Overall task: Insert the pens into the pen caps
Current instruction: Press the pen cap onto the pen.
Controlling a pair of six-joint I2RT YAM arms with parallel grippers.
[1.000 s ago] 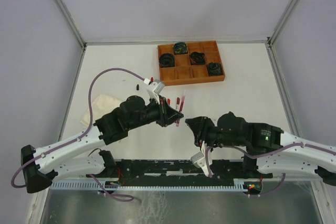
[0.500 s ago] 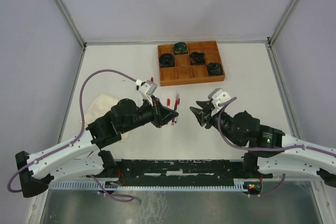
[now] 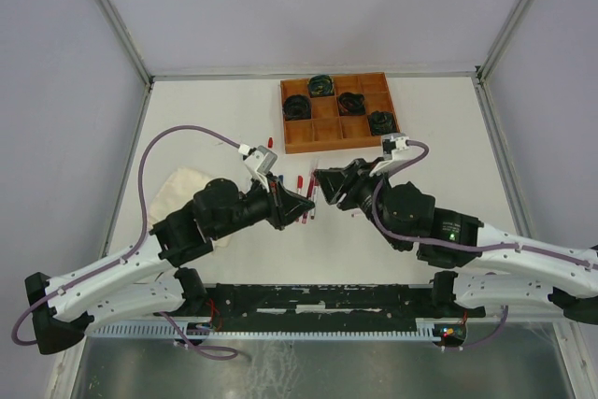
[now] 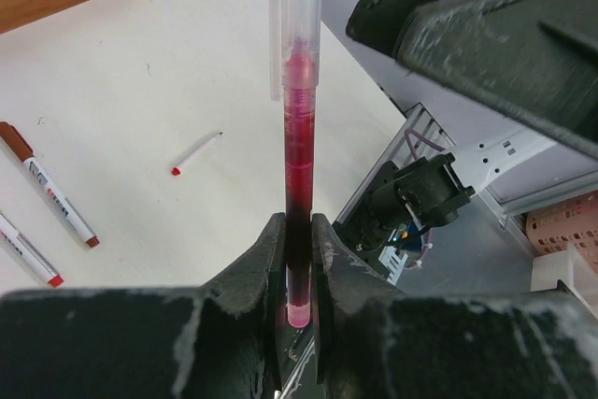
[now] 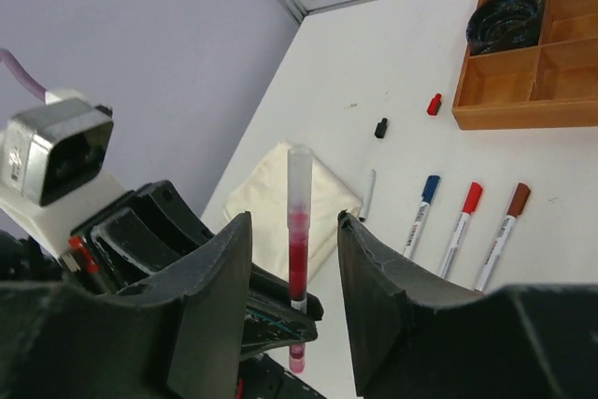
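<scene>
L gripper (image 4: 297, 249) clenched on red pen (image 4: 299, 165); R gripper (image 5: 295, 231) spread open either side of it.

My L fingers (image 4: 266, 263) pinch the pen's lower end. It sticks straight out from them, w/ red ink inside and the clear upper part free. My R fingers (image 5: 220, 296) flank that same pen w/ a gap each side, not touching it. Both grippers meet over mid table (image 3: 439, 137), near the wooden tray (image 3: 327, 145). On the table below lie 3 pens side by side: blue-capped pen (image 5: 422, 212), red-capped pen (image 5: 462, 217), brown-capped pen (image 5: 505, 221), w/ a thin white stick (image 5: 368, 195) just beside the blue one. A loose black cap (image 5: 381, 127) and red cap (image 5: 434, 104) lie apart from each other, nearer the tray's corner. The cream cloth (image 5: 271, 193) lies on my L side, well apart from the tray.
</scene>
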